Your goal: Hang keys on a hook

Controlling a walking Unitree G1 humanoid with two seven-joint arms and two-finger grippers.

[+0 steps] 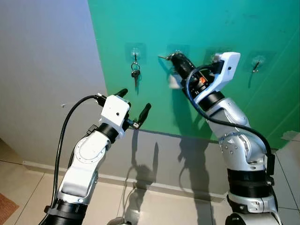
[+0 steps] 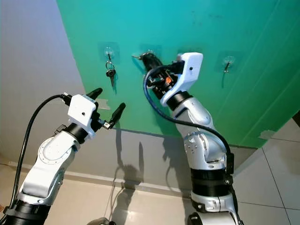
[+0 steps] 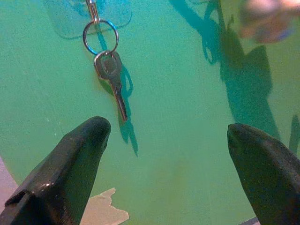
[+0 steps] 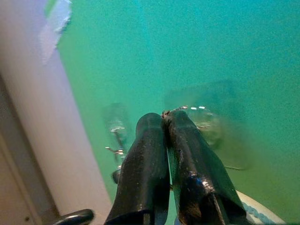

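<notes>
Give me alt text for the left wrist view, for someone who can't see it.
A silver key hangs by its ring from a clear adhesive hook on a green wall. The left pincer is open below it, its two black fingers spread wide and touching nothing.

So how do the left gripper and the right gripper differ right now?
The left gripper has its two black fingers spread wide apart, while the right gripper has its fingers pressed together.

The left gripper sits lower, off the green wall and below the hook with the hanging key; the right gripper is raised with its tips at the next hook.

Both have long black fingers and point toward that wall.
</notes>
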